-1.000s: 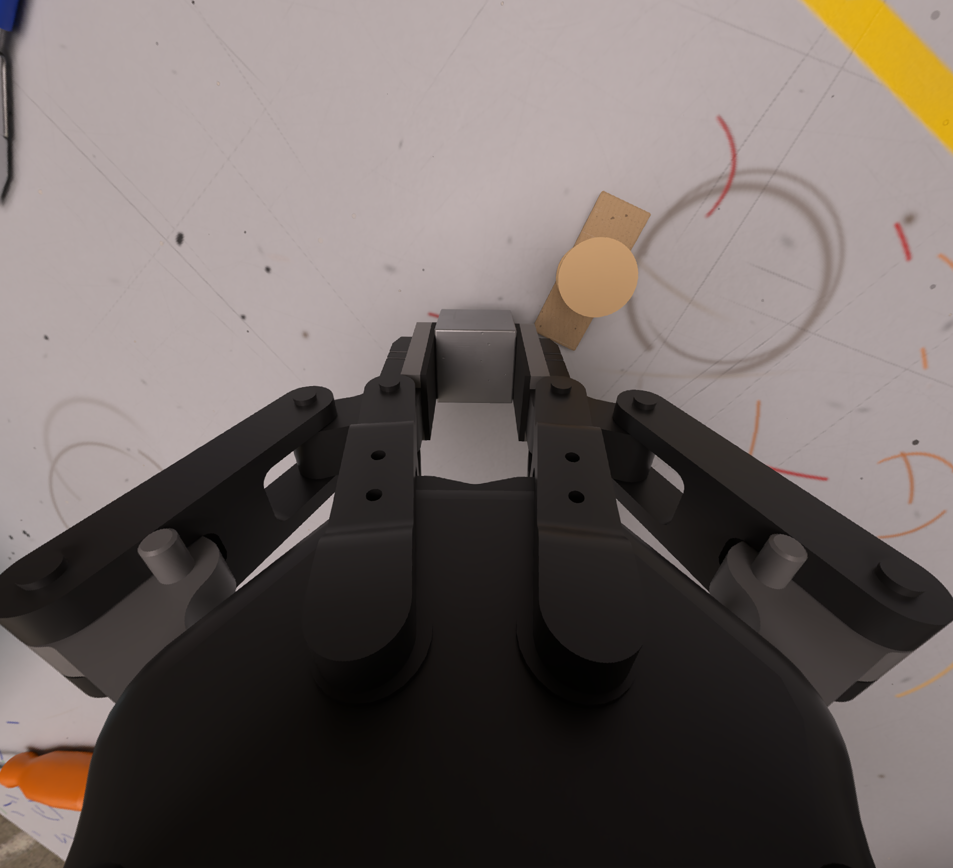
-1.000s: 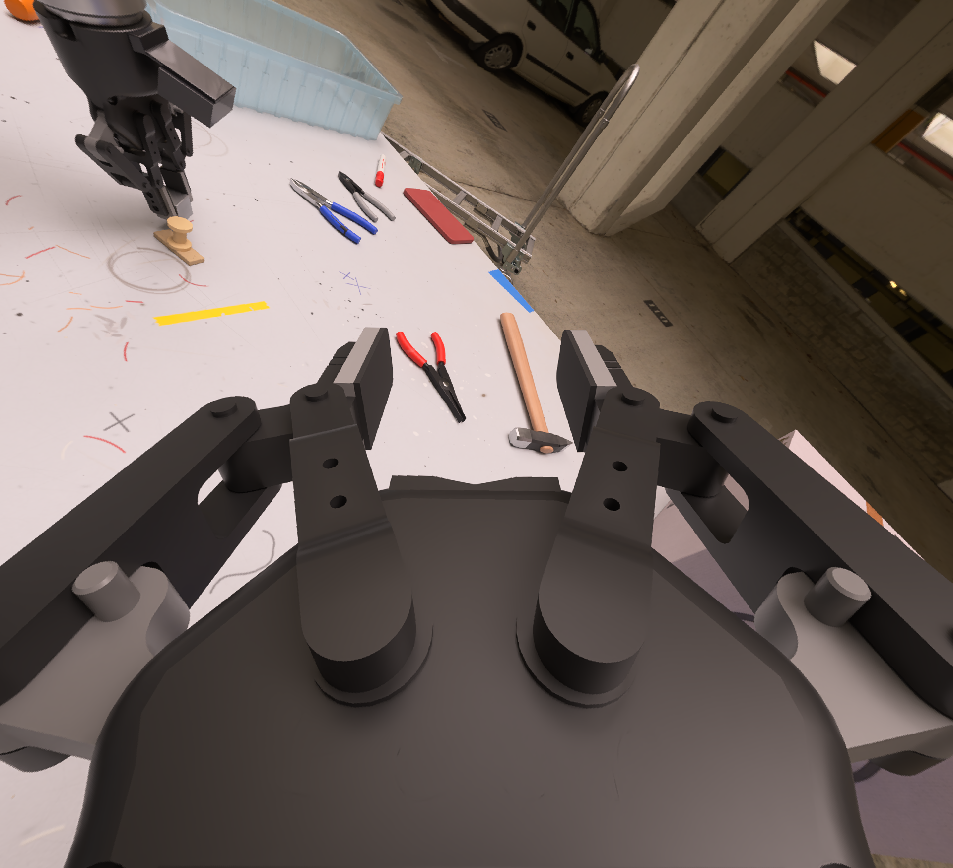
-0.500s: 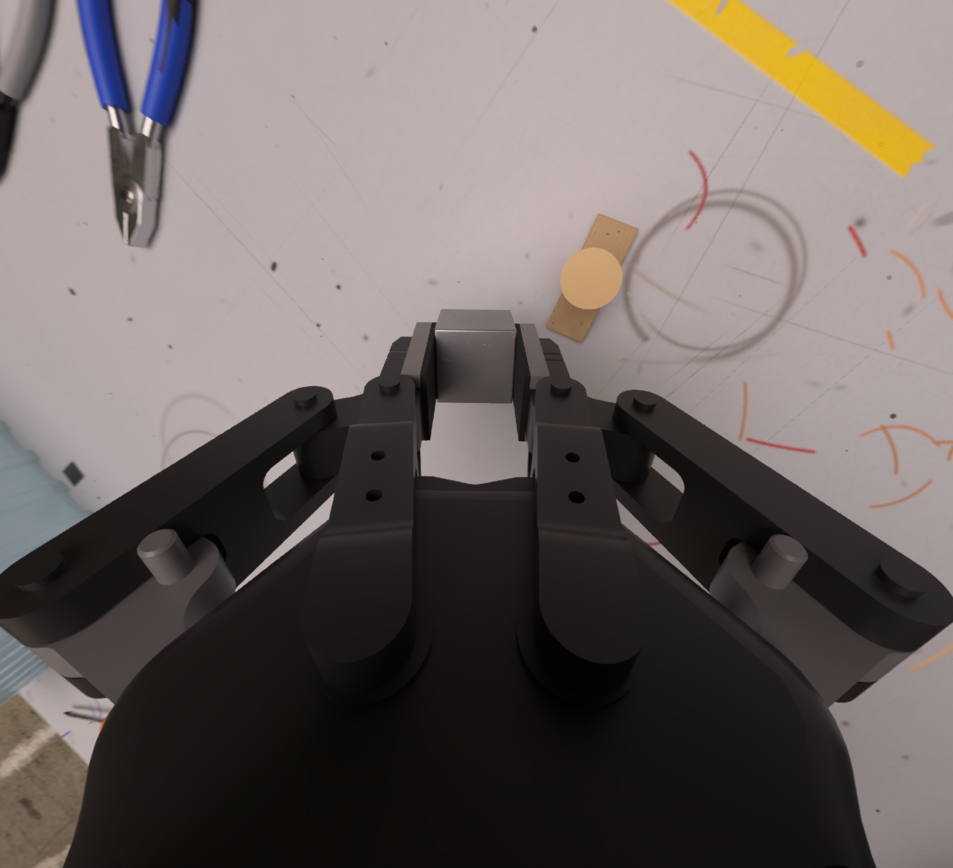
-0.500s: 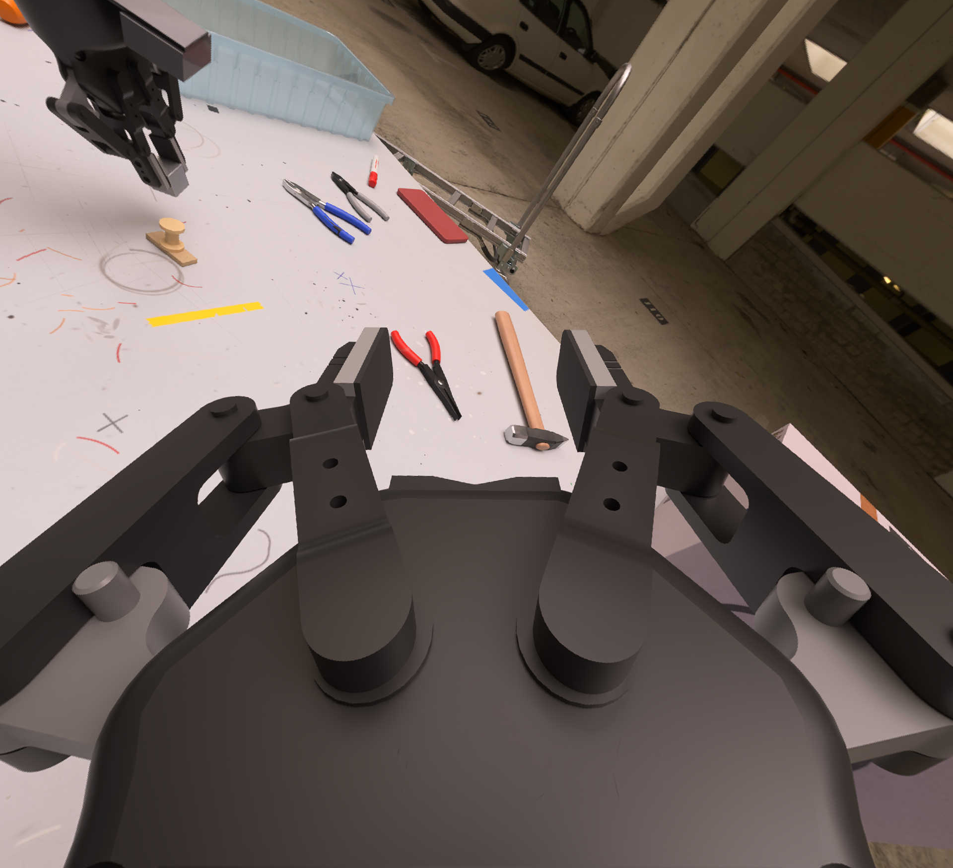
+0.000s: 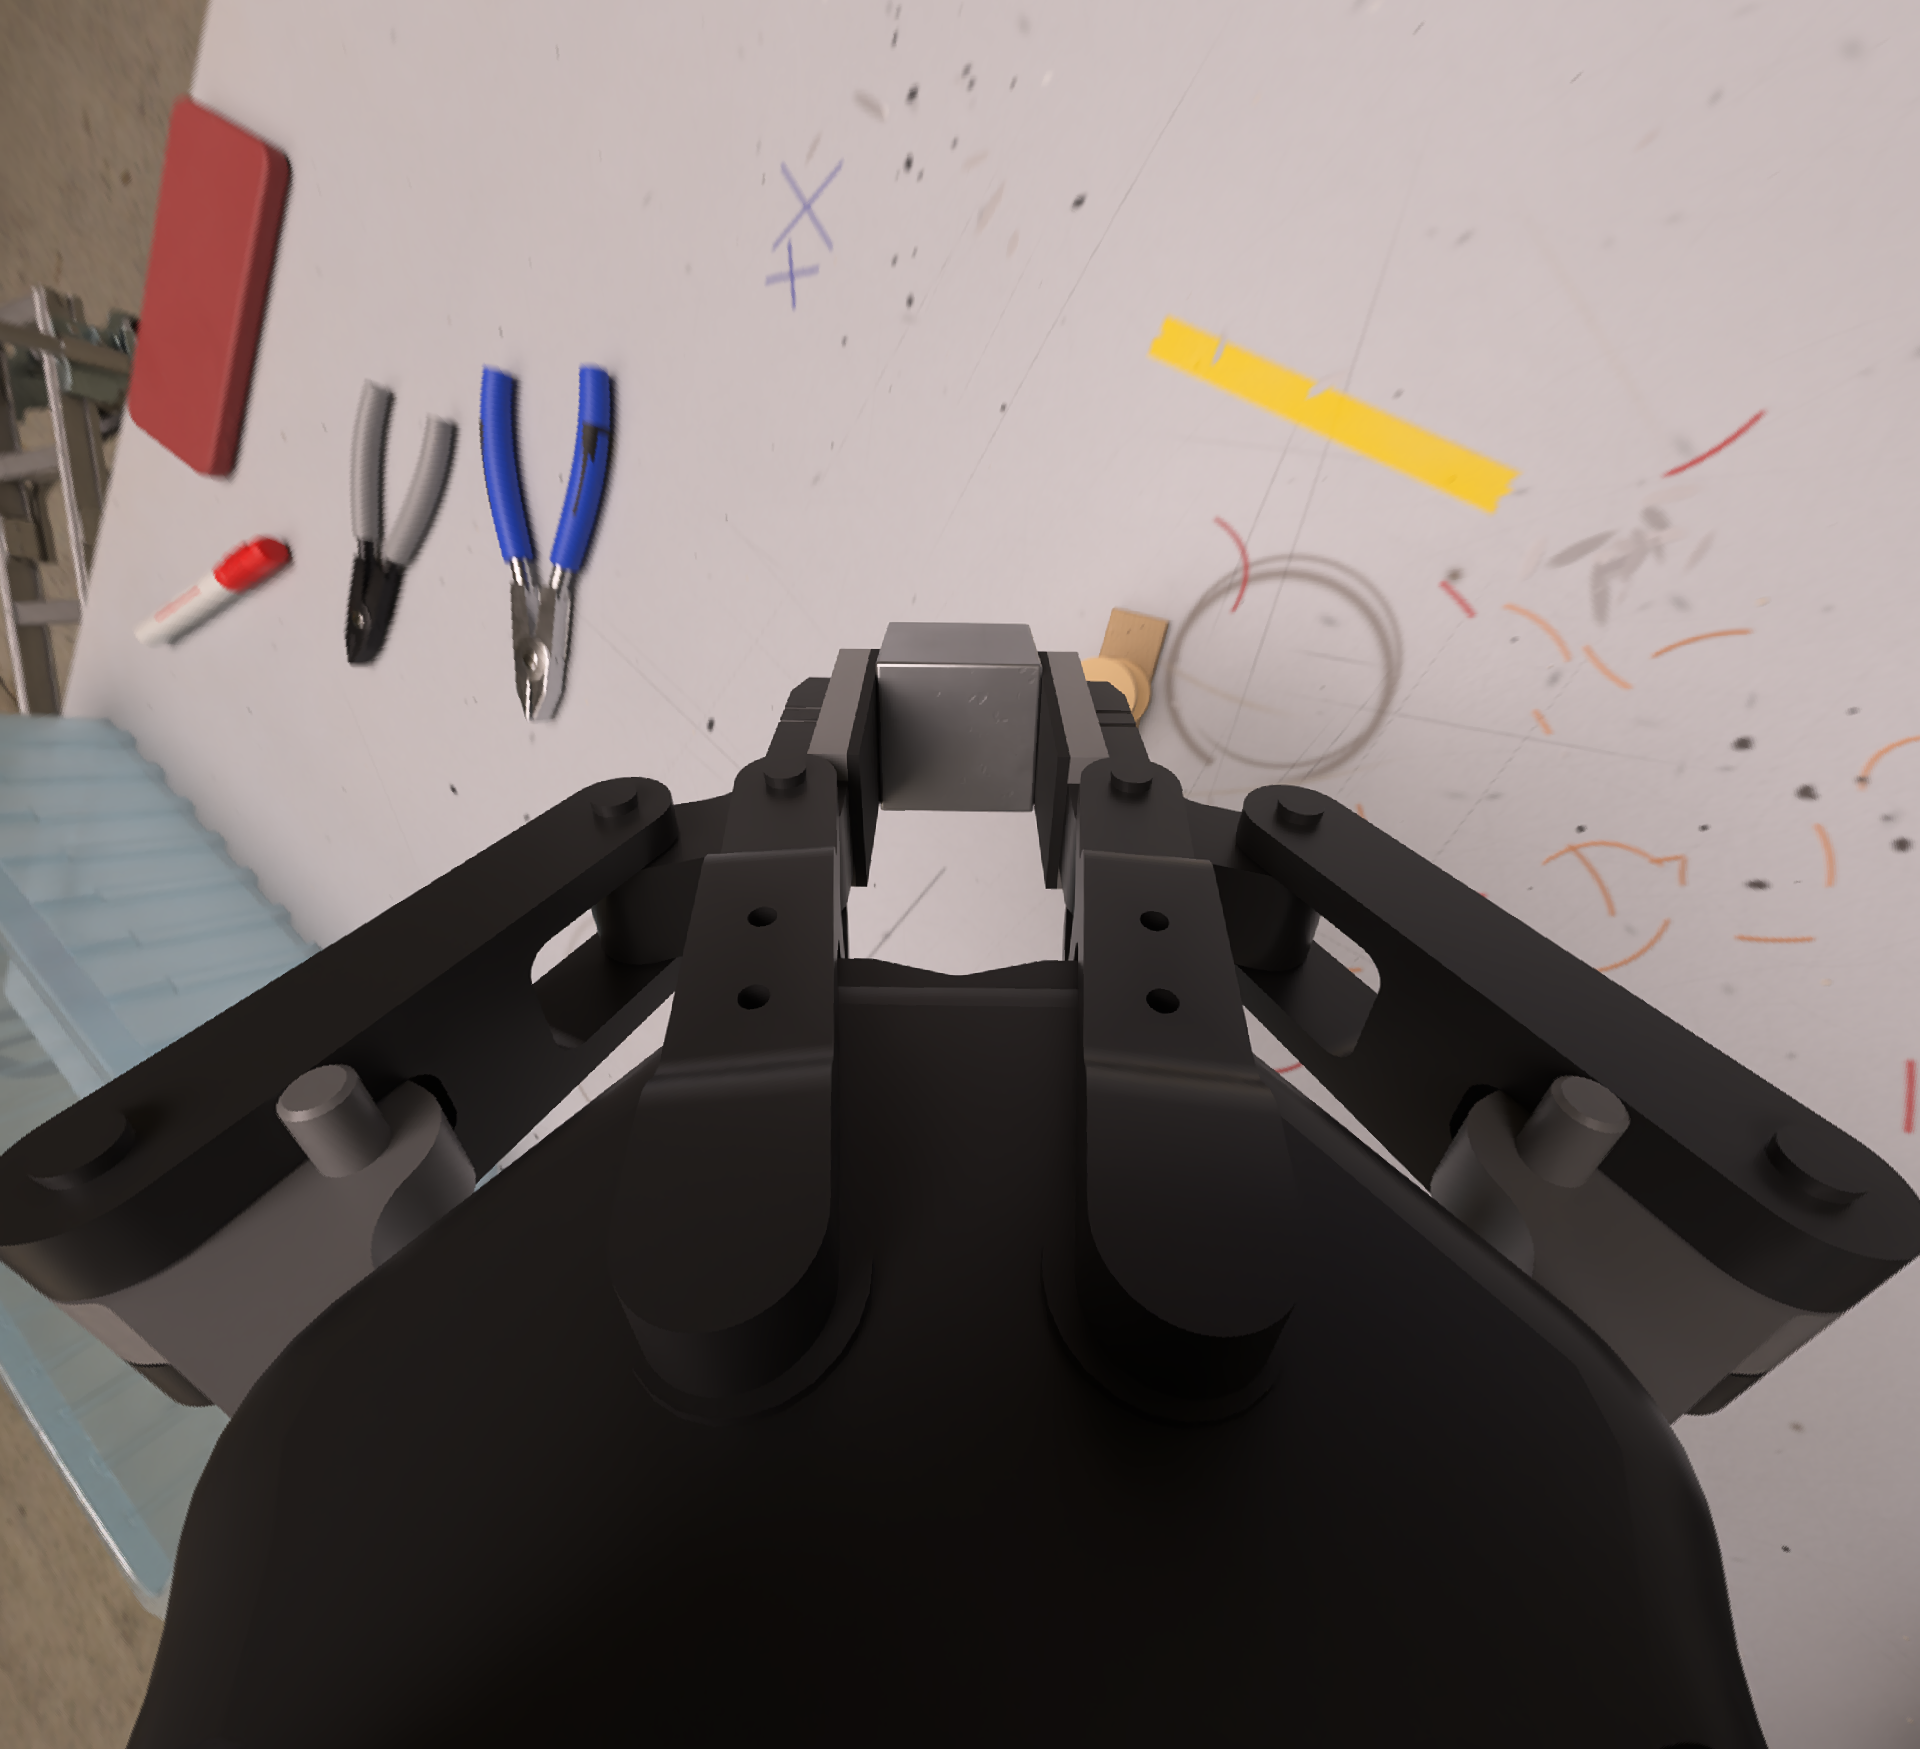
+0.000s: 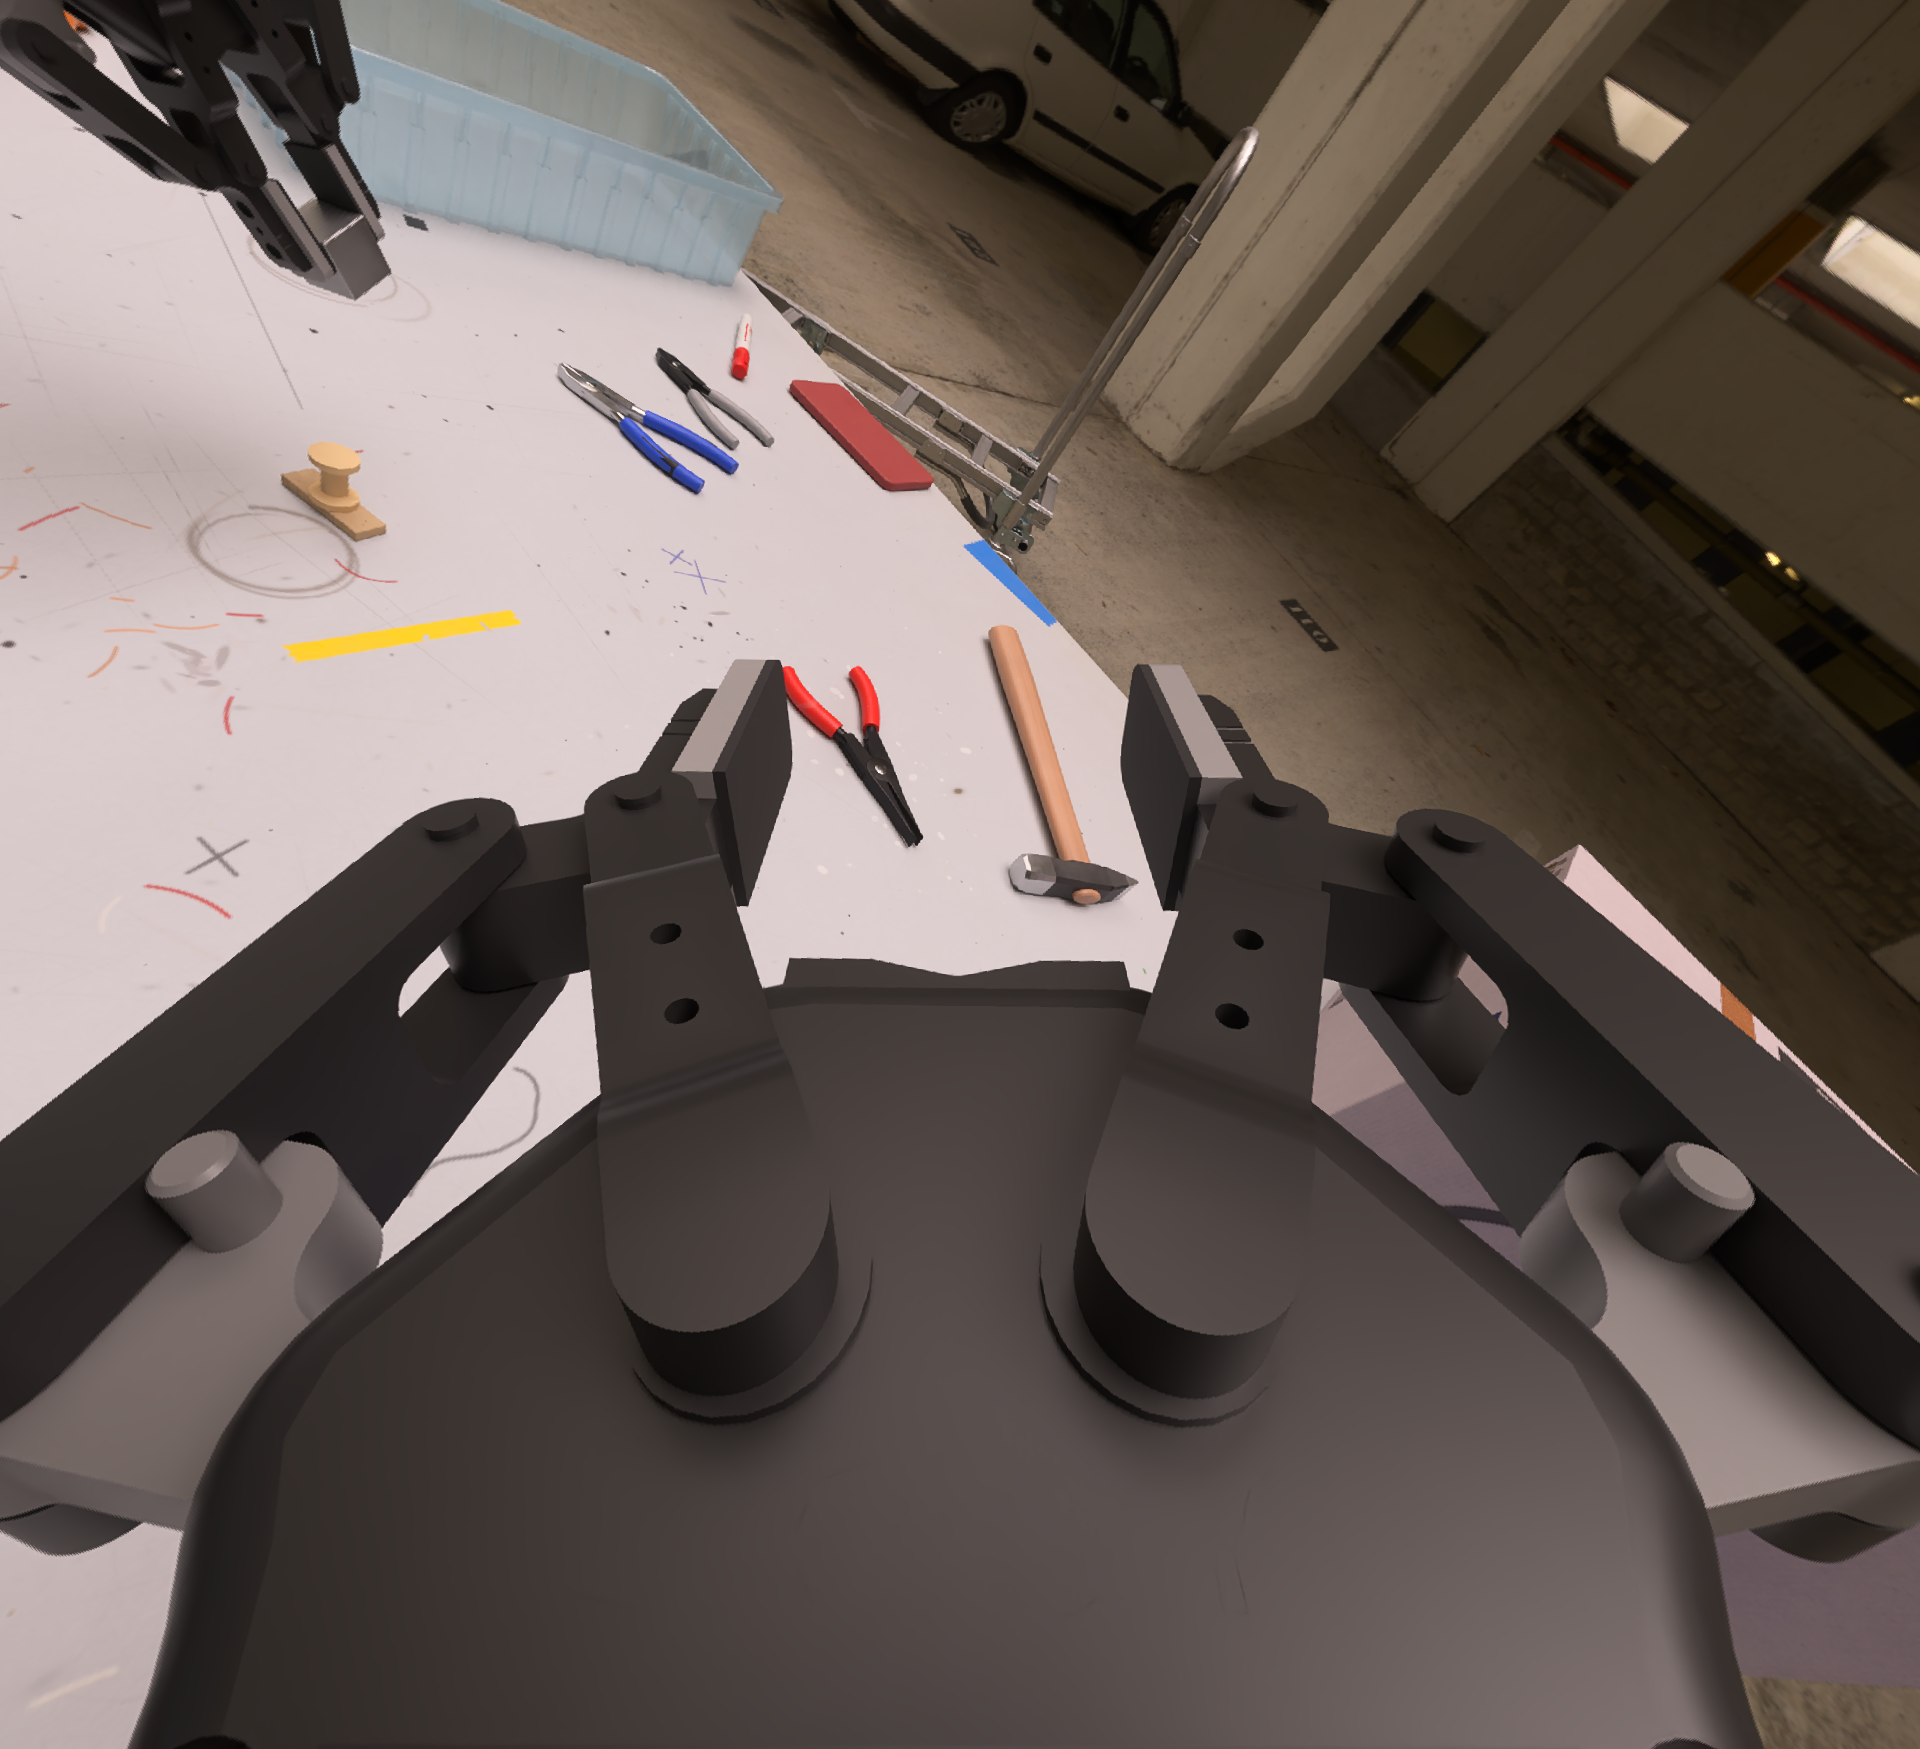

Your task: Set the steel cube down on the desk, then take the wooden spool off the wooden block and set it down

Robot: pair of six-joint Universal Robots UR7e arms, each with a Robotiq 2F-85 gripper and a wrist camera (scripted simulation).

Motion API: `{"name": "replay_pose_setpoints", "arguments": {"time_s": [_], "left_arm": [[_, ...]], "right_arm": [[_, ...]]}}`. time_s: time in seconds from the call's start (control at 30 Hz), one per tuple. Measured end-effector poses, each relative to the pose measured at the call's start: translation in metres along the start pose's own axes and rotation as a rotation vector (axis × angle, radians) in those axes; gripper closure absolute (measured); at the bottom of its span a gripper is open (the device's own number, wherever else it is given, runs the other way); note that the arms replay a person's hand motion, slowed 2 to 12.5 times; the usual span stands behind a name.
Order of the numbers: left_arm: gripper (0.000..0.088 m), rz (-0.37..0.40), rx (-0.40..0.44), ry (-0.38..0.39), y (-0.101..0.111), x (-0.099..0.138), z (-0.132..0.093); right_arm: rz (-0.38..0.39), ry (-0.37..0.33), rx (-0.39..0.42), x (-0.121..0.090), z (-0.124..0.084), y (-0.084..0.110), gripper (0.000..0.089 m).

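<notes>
My left gripper [image 5: 957,712] is shut on the steel cube [image 5: 957,731] and holds it high above the white desk [image 5: 1143,141]. The cube also shows in the right wrist view [image 6: 353,260], between the left gripper's fingers. The wooden spool [image 6: 335,471] stands upright on the flat wooden block [image 6: 338,510] on the desk, below and in front of the held cube. In the left wrist view the spool [image 5: 1117,683] and block [image 5: 1138,634] peek out beside my right finger. My right gripper [image 6: 951,764] is open and empty, far from them, above the desk's near part.
Blue-handled pliers [image 5: 545,515], grey-handled cutters [image 5: 390,515], a red-capped marker [image 5: 213,590] and a red pad [image 5: 208,286] lie near the desk edge. Red-handled pliers [image 6: 852,743] and a hammer [image 6: 1044,774] lie under my right gripper. A blue bin [image 6: 540,130] stands behind. Yellow tape [image 6: 400,634].
My left gripper has risen and tilted with the cube, so more of the desk and tools show. The spool and block have not moved. The right gripper stays open and still.
</notes>
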State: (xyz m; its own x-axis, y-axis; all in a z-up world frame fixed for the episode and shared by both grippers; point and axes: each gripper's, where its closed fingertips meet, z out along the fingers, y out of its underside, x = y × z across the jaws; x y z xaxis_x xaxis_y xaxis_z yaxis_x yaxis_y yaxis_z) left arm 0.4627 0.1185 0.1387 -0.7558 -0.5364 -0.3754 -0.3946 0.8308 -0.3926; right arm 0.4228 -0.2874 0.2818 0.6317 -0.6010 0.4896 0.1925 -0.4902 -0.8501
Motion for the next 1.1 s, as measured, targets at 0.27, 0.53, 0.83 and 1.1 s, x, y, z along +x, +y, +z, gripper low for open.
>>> {"name": "replay_pose_setpoints", "arguments": {"time_s": [0.27, 0.53, 0.83, 1.1], "left_arm": [[0.0627, 0.106, 0.086, -0.001, -0.048, 0.022, -0.022], [0.0627, 0.216, 0.132, 0.026, -0.089, 0.056, -0.023], [0.0627, 0.313, 0.163, 0.099, -0.125, 0.096, -0.008], [0.0627, 0.354, 0.167, 0.215, -0.147, 0.130, 0.014]], "right_arm": [[-0.010, -0.001, -0.006, -0.002, 0.001, 0.000, 0.0318], [-0.020, 0.001, -0.008, -0.003, 0.000, -0.001, 0.0318], [-0.018, 0.001, 0.008, -0.002, -0.003, -0.003, 0.0318], [-0.014, 0.021, 0.017, 0.003, -0.010, -0.001, 0.0318]]}}
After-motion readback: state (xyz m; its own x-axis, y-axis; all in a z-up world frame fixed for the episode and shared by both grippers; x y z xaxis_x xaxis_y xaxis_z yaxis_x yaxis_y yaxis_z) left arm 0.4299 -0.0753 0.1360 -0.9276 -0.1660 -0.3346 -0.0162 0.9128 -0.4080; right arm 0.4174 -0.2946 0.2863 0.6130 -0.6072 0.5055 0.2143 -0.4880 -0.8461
